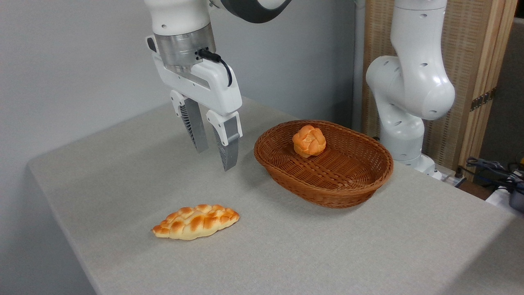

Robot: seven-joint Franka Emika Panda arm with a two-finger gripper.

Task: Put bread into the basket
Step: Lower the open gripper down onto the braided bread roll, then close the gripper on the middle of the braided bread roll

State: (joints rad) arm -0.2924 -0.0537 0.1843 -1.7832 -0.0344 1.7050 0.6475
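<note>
1. While the basket (323, 164) sits far right on the surface (368, 246), it holds only a round orange bun (309, 141).
2. Bread (195, 221) lies on the surface, near left, well apart from it.
3. Fingers (226, 145) hang apart, empty, above the surface left of the basket.

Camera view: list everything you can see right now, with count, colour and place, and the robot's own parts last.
Braided bread: one, pale yellow with golden-brown bumps, lying flat on the table, front left, apart from the basket.
Basket: one, reddish-brown wicker, oval, on the table right of centre.
Round bun: one, orange, inside the basket toward its far side.
Table: one, light grey cloth-like top.
Wooden screen: one, tan, behind the table at right.
Cables: several, dark, at the far right edge.
Robot arm: one, white, base behind the basket.
Gripper: one, white with grey fingers, open, empty, hanging above the table left of the basket and behind the bread.
</note>
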